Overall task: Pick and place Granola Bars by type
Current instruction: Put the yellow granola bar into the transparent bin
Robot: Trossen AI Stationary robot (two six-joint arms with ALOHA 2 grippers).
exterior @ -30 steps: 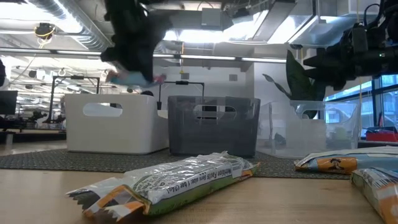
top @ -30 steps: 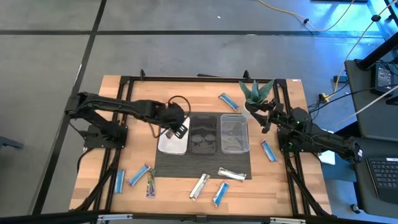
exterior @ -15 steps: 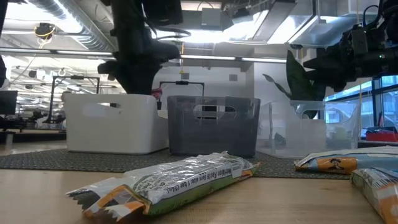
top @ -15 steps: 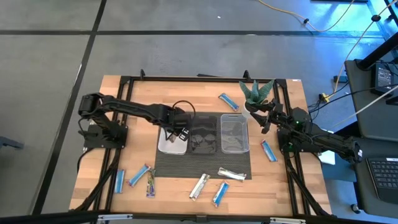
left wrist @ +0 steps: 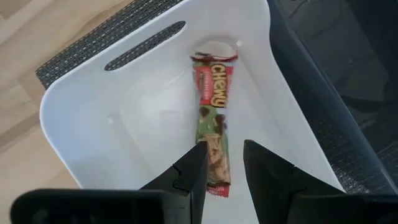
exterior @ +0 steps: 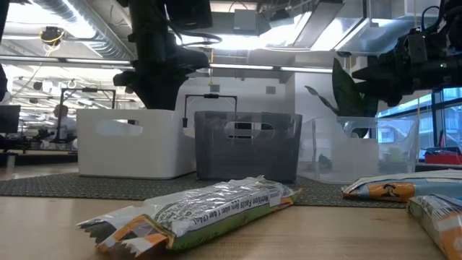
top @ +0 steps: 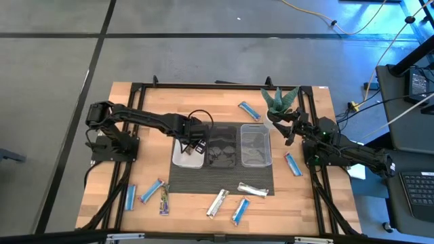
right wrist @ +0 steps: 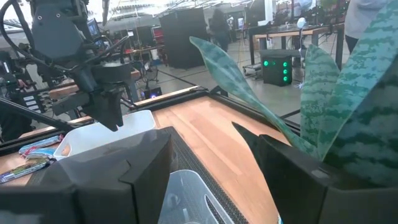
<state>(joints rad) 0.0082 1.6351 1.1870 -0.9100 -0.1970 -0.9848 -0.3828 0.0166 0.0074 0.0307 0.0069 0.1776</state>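
A wooden bench (top: 176,108) on a dark frame stands on a grey floor; behind it lie an open workshop with ceiling lights and desks. A dark mat (top: 203,183) carries three trays in a row: white tray (top: 180,160), black tray (top: 221,163), clear tray (top: 256,161). Loose granola bars (top: 241,210) lie along the near edge, others near the plant (top: 279,100). The left tool (left wrist: 222,163) hangs inside the white tray, fingers narrowly parted around a dark red chewy bar (left wrist: 214,106) lying on the tray floor. The right tool (top: 287,133) waits open beside the plant. A second ago the left tool was above the tray with the bar; it has since dipped in.
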